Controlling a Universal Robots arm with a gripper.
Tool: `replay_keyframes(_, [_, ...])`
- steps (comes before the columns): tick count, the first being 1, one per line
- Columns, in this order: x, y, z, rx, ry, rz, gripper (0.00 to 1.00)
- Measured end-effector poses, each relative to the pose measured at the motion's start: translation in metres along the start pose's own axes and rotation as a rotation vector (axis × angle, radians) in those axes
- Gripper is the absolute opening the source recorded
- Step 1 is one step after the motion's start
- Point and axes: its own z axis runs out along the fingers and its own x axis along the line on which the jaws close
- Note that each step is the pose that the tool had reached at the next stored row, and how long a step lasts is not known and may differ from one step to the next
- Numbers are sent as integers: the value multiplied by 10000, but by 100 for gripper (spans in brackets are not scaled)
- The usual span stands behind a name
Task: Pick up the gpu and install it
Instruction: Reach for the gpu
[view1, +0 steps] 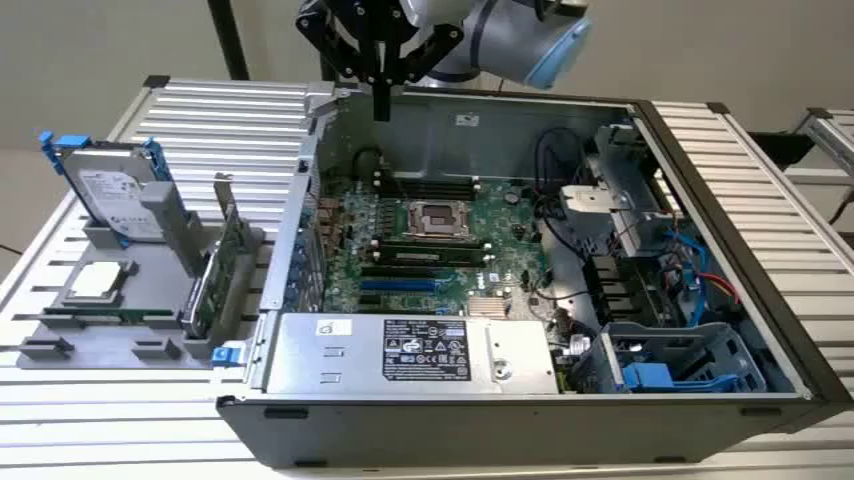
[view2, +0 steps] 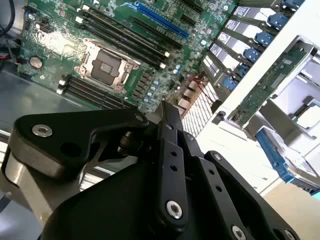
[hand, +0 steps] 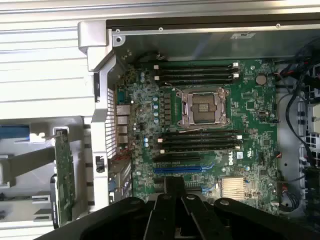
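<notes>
Your pincer (view1: 383, 106) hangs above the far edge of the open computer case (view1: 441, 432), fingers pressed together on nothing. The gpu (view1: 218, 270) stands upright in the grey holder (view1: 67, 330) on the table (view1: 80, 425), just beside the case on the exterior view's left.

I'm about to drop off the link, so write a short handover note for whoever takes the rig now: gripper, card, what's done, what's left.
Gripper: shut, holding nothing, above the rear wall of the open computer case.
Graphics card: standing on edge in the grey holder outside the case, on the exterior view's left, beside the hard drive; nothing touches it.
Motherboard: the long blue slot is empty.
Done: nothing that shows.
Left: both pick-up and install.
</notes>
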Motion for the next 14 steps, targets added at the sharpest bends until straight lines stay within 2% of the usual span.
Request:
replay_keyframes(10, [1, 0, -4, 1, 0, -3, 0])
replay_keyframes(14, [22, -2, -5, 1, 1, 0, 0])
